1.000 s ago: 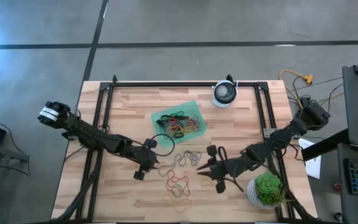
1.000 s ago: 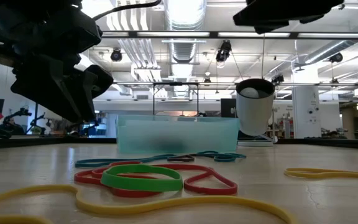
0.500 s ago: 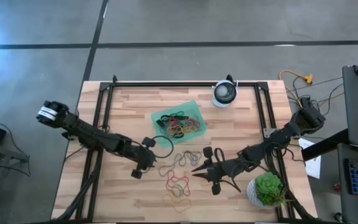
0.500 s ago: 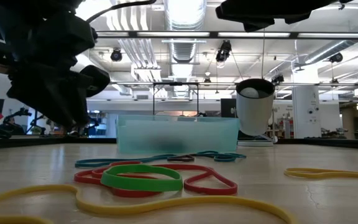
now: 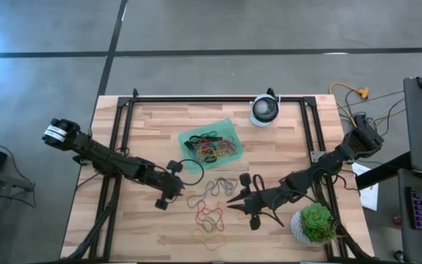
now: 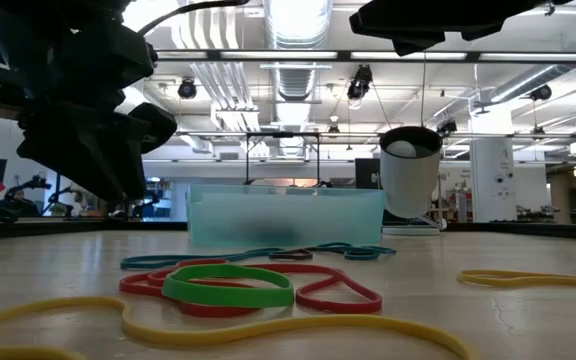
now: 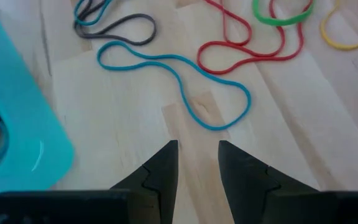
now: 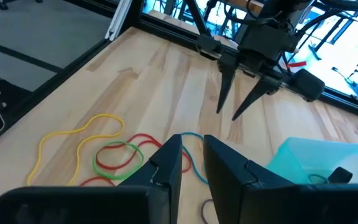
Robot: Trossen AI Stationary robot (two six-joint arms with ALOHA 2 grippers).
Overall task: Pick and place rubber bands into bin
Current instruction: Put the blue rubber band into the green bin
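Left claw (image 5: 184,178) open, empty; blue band (image 7: 179,81) lies at its 12 o'clock, nearer than right claw (image 5: 231,199), empty, fingers slightly apart.

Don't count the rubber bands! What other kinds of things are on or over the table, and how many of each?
Robot grippers: 2 (left gripper, right gripper)
Green bin: 1
Round white device: 1
Potted plant: 1
Total: 5
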